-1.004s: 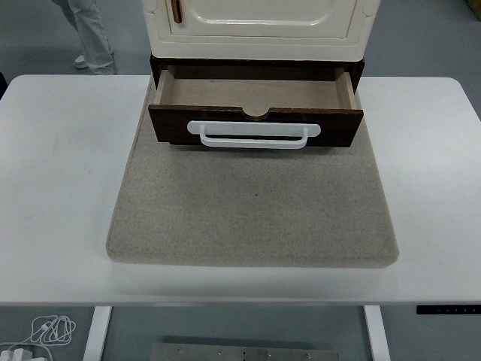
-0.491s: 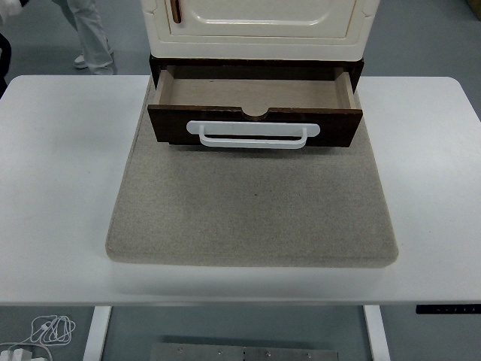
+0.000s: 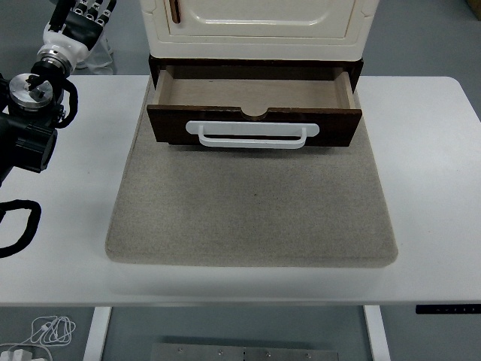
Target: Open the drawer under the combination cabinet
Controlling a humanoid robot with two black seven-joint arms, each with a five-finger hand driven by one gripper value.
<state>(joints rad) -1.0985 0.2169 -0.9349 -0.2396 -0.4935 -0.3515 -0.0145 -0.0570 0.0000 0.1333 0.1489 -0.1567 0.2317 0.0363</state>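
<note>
The dark brown wooden drawer (image 3: 254,98) with white bar handle (image 3: 252,132) stands pulled out, apparently finished; left hand (image 3: 81,15) is raised clear, finger state indeterminable.

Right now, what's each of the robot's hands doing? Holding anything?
Left hand: raised at the picture's top left, away from the drawer, touching nothing; whether its fingers are open or shut can't be told.
Right hand: not in view.

The flat grey felt mat (image 3: 252,203) lies in the middle of the white table (image 3: 436,173). At the mat's far end sits the cream combination cabinet (image 3: 259,26), with the dark brown wooden drawer (image 3: 254,105) under it pulled out toward the near edge. The black left arm (image 3: 30,113) is over the table's far left corner.
</note>
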